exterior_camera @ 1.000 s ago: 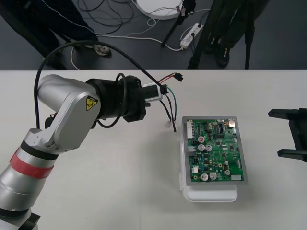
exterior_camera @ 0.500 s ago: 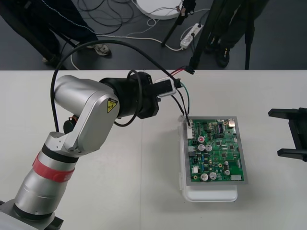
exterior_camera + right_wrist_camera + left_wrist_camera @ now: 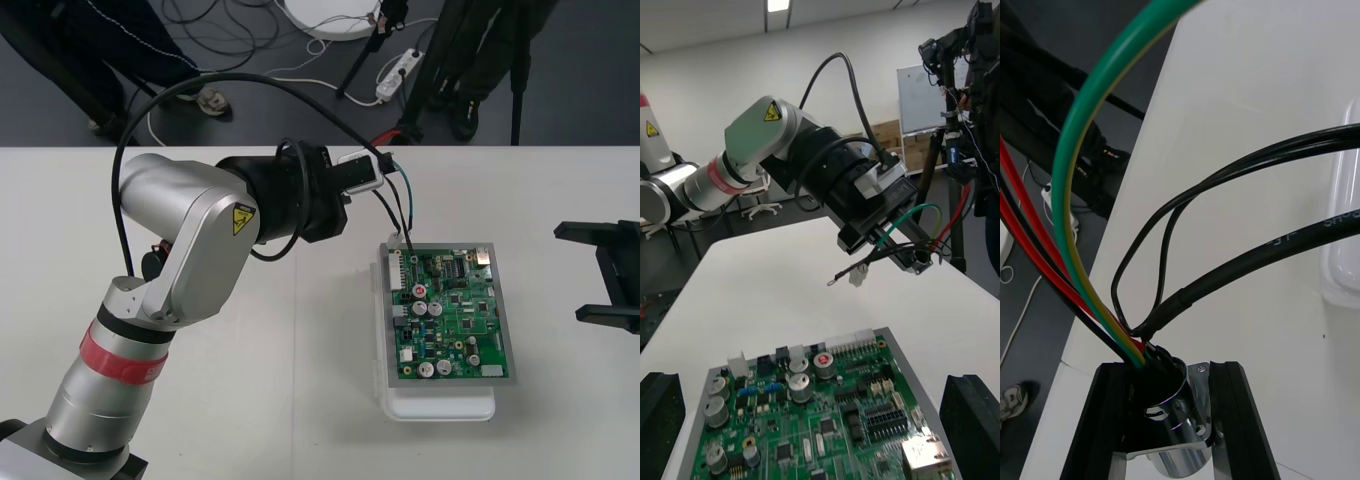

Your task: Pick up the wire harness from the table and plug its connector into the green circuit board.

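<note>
**A:** What has the left gripper [image 3: 375, 172] got?

**B:** Its own wrist view gives the grip. The two black fingers [image 3: 1097, 420] are pressed in on the round metal socket [image 3: 1174, 427] of the wire harness [image 3: 1082, 187]. The red, black and green strands fan out ahead of the fingertips.

**A:** And from above?

**B:** There the wires [image 3: 404, 200] loop off the gripper's tip and drop toward the green circuit board [image 3: 450, 315]. They seem to meet the board corner nearest the gripper. The right wrist view reads differently: the loose ends [image 3: 854, 276] dangle below the gripper in the air, apart from the board's edge.

**A:** The arm?

**B:** The left arm [image 3: 170, 270] rises from the near side and bends sharply at the elbow. Its wrist slants down above the table [image 3: 250, 420], aimed toward the board's nearest corner. The right gripper sits well off, on the board's other side, with its fingers spread wide.
</note>
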